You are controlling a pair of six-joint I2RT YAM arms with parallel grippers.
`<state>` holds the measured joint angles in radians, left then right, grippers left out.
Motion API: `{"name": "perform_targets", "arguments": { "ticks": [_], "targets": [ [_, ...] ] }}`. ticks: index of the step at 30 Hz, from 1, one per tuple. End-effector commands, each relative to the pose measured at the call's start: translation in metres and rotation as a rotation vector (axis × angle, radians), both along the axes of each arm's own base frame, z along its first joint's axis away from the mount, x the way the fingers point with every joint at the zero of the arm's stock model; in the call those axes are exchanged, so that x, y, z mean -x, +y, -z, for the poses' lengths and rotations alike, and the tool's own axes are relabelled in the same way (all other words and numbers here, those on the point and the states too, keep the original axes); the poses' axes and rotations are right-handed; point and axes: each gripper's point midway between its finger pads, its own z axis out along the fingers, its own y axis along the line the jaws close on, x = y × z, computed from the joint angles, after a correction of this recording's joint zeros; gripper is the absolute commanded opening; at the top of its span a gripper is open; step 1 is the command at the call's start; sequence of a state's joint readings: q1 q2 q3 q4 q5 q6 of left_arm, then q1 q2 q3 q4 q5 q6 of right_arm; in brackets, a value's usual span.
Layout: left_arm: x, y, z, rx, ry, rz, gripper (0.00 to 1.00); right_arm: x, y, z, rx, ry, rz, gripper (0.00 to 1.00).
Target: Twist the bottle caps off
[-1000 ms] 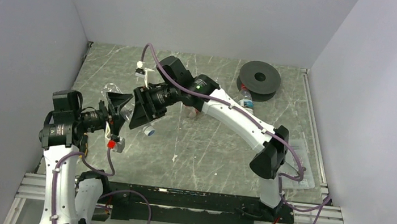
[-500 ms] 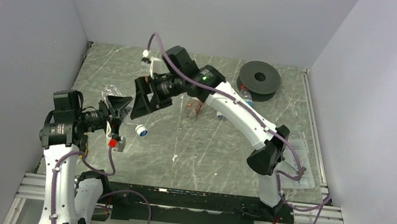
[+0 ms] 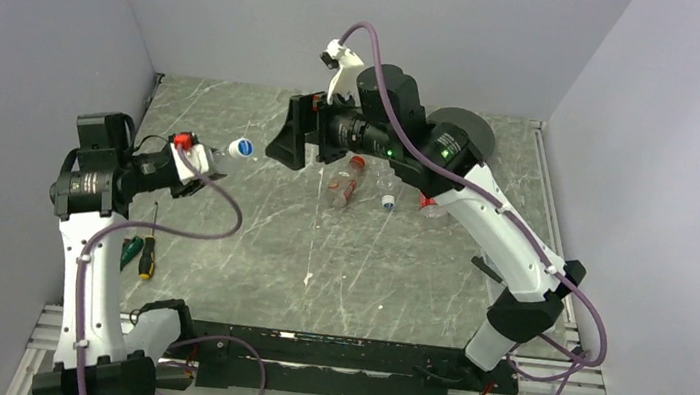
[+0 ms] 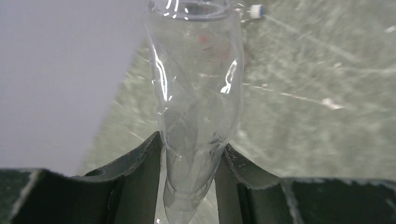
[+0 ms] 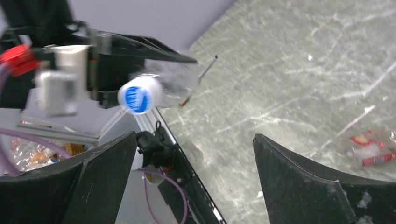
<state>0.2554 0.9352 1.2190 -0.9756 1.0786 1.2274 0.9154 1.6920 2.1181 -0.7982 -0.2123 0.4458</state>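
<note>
My left gripper (image 3: 201, 165) (image 4: 191, 154) is shut on a crumpled clear bottle (image 4: 196, 98) and holds it in the air over the table's left side. The bottle's white cap with a blue top (image 3: 242, 147) (image 5: 138, 95) points at my right gripper (image 3: 295, 136) (image 5: 194, 136). That gripper hangs open and empty a little to the cap's right, not touching it. A bottle with a red cap and reddish label (image 3: 342, 187) (image 5: 373, 149) lies mid-table. A clear bottle with a white cap (image 3: 388, 202) (image 4: 256, 11) lies beside it. Another clear bottle (image 3: 431, 205) lies under the right arm.
A black spool disc (image 3: 470, 130) stands at the back, partly hidden by the right arm. Two screwdrivers (image 3: 145, 255) lie near the table's front left. Grey walls close in the left, back and right sides.
My right gripper opened, let go of the cap end and drew back up to the right. The left arm lifted the bottle and swung it toward the back.
</note>
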Motion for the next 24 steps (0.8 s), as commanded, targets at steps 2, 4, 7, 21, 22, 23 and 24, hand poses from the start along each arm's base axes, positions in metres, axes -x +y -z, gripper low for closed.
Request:
{"name": "perform_targets", "arguments": {
  "ticks": [2,4,7,21,22,23,24],
  "targets": [
    [0.032,-0.018,0.021,0.317,0.475,-0.125,0.22,-0.004,0.02,-0.03,-0.095,-0.115,0.07,0.96],
    [0.036,-0.022,0.02,0.377,0.523,-0.14,0.23,0.002,0.03,-0.038,-0.122,-0.14,0.068,0.96],
    [0.046,-0.034,0.016,0.463,0.611,-0.111,0.25,0.005,0.043,-0.047,-0.147,-0.172,0.09,0.94],
    [0.051,-0.048,0.013,0.509,0.686,-0.095,0.23,-0.004,0.075,-0.052,-0.196,-0.17,0.129,0.71],
    [0.052,-0.049,0.013,0.508,0.687,-0.093,0.23,-0.005,0.077,-0.05,-0.195,-0.168,0.128,0.69],
    [0.052,-0.05,0.013,0.505,0.688,-0.088,0.23,-0.005,0.079,-0.051,-0.199,-0.167,0.126,0.66],
    [0.052,-0.051,0.013,0.504,0.689,-0.091,0.23,-0.005,0.08,-0.049,-0.2,-0.164,0.123,0.62]
  ]
}}
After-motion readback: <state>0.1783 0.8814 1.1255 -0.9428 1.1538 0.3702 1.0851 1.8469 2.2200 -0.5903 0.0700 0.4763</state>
